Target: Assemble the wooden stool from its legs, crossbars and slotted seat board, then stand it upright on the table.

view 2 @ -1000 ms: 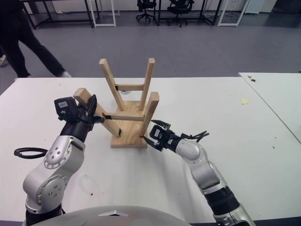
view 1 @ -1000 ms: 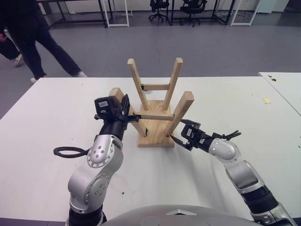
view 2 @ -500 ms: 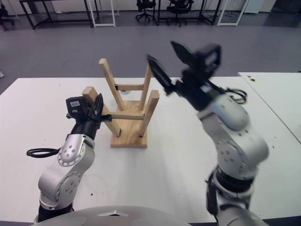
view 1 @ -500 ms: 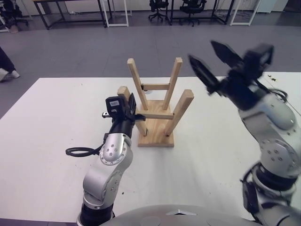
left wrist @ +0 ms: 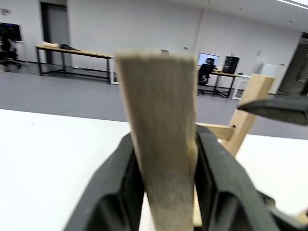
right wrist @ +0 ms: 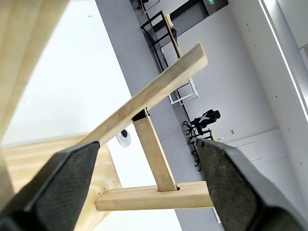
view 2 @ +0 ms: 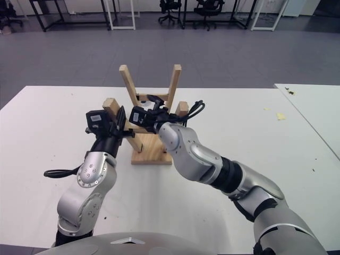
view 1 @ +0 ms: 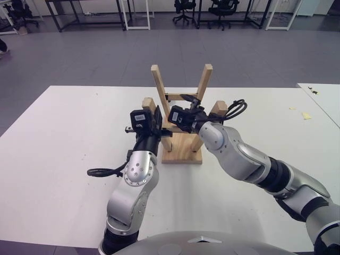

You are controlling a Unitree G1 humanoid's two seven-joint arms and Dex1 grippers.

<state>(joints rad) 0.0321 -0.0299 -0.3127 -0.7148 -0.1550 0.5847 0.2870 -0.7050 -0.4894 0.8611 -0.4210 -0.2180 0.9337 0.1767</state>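
The upside-down stool (view 1: 181, 139) rests seat-down mid-tabletop (view 1: 64, 138), its near-left leg (left wrist: 155, 96) clamped by the left hand (left wrist: 163, 144), apparently steadying it, while the right hand (right wrist: 148, 142) hovers open among the legs

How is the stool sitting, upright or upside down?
Upside down: its seat board lies flat on the table, with the legs pointing up.

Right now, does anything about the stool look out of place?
Yes. The stool is upside down: its seat board lies flat on the table and its legs point up, so it is not yet upright.
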